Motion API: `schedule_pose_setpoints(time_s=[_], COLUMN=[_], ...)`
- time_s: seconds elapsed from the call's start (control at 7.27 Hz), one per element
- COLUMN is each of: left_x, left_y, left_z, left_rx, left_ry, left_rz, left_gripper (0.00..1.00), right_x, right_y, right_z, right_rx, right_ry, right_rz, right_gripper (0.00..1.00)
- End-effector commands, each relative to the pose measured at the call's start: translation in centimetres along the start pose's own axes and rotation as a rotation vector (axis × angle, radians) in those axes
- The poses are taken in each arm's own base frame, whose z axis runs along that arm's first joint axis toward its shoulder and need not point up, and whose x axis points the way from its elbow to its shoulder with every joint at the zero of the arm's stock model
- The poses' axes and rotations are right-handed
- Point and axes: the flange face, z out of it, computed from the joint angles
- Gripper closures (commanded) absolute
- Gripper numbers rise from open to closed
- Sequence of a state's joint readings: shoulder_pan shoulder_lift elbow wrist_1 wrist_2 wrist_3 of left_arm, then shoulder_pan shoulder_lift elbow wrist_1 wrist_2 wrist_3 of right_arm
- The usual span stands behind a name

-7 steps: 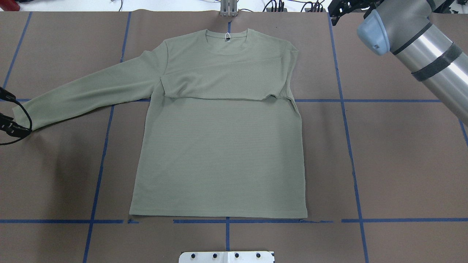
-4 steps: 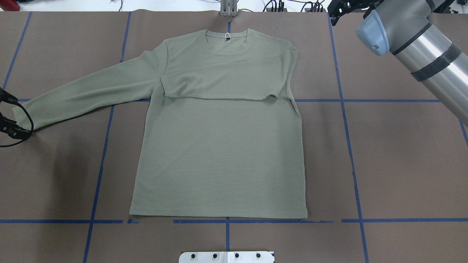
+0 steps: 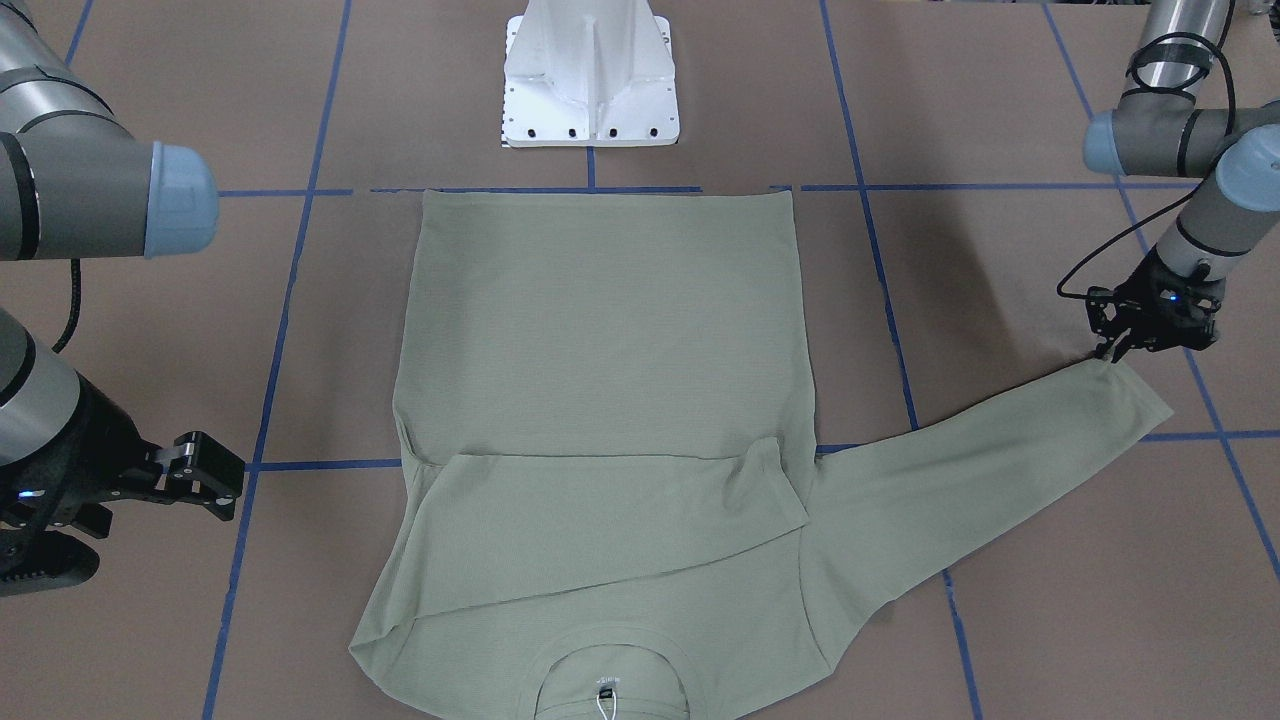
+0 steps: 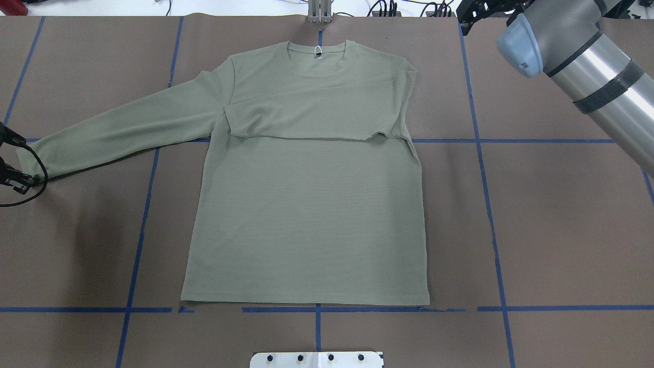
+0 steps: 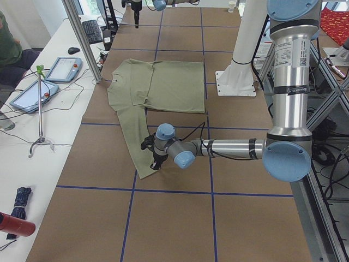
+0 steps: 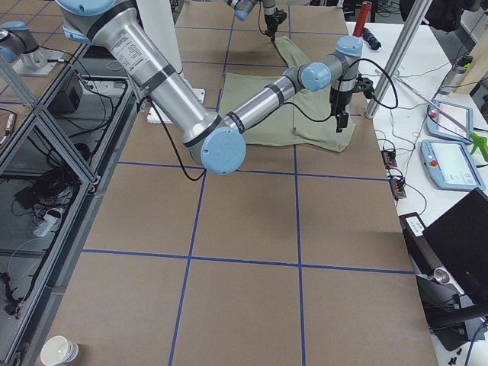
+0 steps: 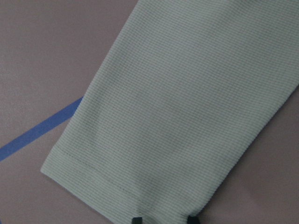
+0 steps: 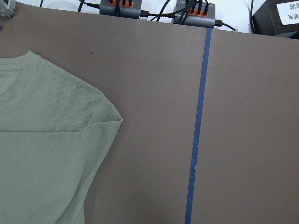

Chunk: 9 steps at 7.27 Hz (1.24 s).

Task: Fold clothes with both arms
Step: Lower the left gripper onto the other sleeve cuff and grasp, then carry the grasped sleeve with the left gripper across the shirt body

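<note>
One pale sage-green long-sleeved shirt [image 4: 306, 214], laid flat on the brown paper-covered table [image 4: 562, 230], across a grid of blue tape lines [image 4: 490, 220]. Collar [image 4: 317, 53] at the far edge from the robot, hem toward the white pedestal base [image 3: 590, 80]. Sleeve on the robot's right side folded in across the chest, end reaching the opposite armpit. Other sleeve stretched out flat and slanting toward the robot's left, cuff [image 7: 93, 182] near a tape line.

Left gripper [image 3: 1112, 350]: low at the table, at the corner of that cuff. Jaws apart in the wrist view, two dark fingertips [image 7: 136, 219] just showing at the bottom edge with the cuff hem between them; actual contact with the cloth hard to judge.

Right gripper [image 3: 215, 480]: off the shirt, well apart from it, beyond the shoulder on the robot's right near the table's far edge. Jaw state not readable in any view.
</note>
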<state>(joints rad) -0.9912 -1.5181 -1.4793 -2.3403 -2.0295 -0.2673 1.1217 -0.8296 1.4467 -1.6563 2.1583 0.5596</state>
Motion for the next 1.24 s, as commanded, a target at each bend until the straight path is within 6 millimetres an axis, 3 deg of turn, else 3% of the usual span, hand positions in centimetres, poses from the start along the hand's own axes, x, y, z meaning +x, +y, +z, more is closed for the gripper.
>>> schedule_pose_setpoints(time_s=[0.0,0.28,0.41,0.55,0.69,0.83,0.96,1.1], left_x=[0.8,3.0,2.4,4.5,7.7,11.0,14.4,18.5], left_y=[-1.2,-5.3,-9.9,-15.8,-23.2,-28.9,-33.3,-36.1], left_z=[-1.4,-5.9,-8.7,-10.5,-13.6,-17.1,-20.2,-22.2], left_rx=[0.034,0.140,0.215,0.224,0.231,0.246,0.279,0.307], left_ry=[0.007,0.026,0.019,0.028,0.040,0.058,0.100,0.159], left_rz=[0.012,0.029,-0.038,-0.082,-0.155,-0.226,-0.330,-0.399], left_gripper=[1.00,1.00,1.00,1.00,1.00,1.00,1.00,1.00], right_x=[-0.1,0.7,2.4,5.3,8.5,11.4,13.1,13.2], right_y=[0.0,0.3,0.6,0.3,0.1,0.6,0.8,0.7], right_z=[-0.1,0.5,1.1,0.7,-0.2,0.0,-0.2,-0.2], right_rx=[0.002,-0.007,-0.019,-0.019,-0.016,-0.028,-0.026,-0.026], right_ry=[-0.002,0.005,0.015,0.024,0.037,0.039,0.043,0.045], right_rz=[0.004,0.012,0.018,0.024,-0.023,-0.033,-0.026,-0.025], right_gripper=[0.00,0.00,0.00,0.00,0.00,0.00,0.00,0.00])
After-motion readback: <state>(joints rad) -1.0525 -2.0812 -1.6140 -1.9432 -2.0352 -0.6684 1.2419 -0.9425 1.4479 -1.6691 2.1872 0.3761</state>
